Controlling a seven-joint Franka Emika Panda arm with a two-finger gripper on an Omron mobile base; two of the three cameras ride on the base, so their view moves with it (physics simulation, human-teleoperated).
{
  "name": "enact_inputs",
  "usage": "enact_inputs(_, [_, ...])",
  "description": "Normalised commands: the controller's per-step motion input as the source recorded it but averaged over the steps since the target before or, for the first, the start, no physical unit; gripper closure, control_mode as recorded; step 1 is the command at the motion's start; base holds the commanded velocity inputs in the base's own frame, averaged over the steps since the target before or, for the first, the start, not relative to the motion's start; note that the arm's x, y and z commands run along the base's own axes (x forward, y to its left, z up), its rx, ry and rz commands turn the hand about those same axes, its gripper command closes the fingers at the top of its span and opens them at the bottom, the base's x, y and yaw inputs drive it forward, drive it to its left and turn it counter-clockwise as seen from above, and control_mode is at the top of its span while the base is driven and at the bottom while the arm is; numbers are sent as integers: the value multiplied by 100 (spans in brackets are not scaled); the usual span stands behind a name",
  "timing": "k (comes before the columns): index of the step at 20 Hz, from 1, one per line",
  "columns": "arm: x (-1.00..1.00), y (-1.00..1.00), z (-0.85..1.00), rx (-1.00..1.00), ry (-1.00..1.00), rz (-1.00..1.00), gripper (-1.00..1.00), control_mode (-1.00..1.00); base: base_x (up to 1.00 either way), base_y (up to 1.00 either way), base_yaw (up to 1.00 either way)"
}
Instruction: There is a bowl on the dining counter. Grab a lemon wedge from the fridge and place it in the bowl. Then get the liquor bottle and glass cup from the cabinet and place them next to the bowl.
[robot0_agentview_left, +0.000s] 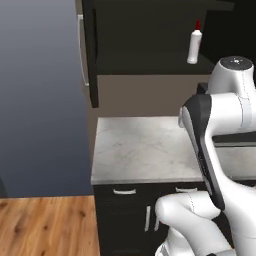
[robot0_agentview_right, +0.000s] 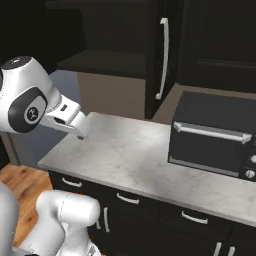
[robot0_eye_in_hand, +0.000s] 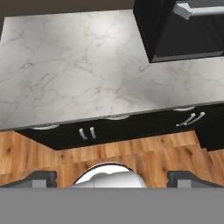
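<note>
The black wall cabinet (robot0_agentview_left: 150, 30) stands open, its door (robot0_agentview_left: 91, 55) swung out to the left with a slim silver handle (robot0_agentview_left: 82, 50). On its dark shelf stands the liquor bottle (robot0_agentview_left: 194, 46), white with a red cap. From the right base view the cabinet's other, right-hand door handle (robot0_agentview_right: 162, 57) and shelf (robot0_agentview_right: 105, 62) show. My gripper (robot0_eye_in_hand: 116, 178) is open, with nothing between its fingertips (robot0_eye_in_hand: 41, 178), and it looks down over the front edge of a marble worktop (robot0_eye_in_hand: 87, 65). The bowl, dining counter, lemon wedge, fridge and glass cup are out of view.
A black toaster oven (robot0_agentview_right: 215, 135) sits on the right of the marble worktop (robot0_agentview_right: 130, 155). Low black cabinets with short handles (robot0_agentview_left: 125, 191) run below it. Wooden floor (robot0_agentview_left: 45, 225) lies to the left, beside a blue-grey wall (robot0_agentview_left: 40, 100).
</note>
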Motion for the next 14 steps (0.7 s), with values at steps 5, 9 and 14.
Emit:
enact_inputs(5, [0, 0, 0, 0, 0, 0, -100, 100, 87, -1, 0])
enact_inputs(9, [0, 0, 0, 0, 0, 0, -100, 100, 90, -6, 0])
enact_inputs(14, [1, 0, 13, 0, -3, 0, -100, -100, 36, 0, 0])
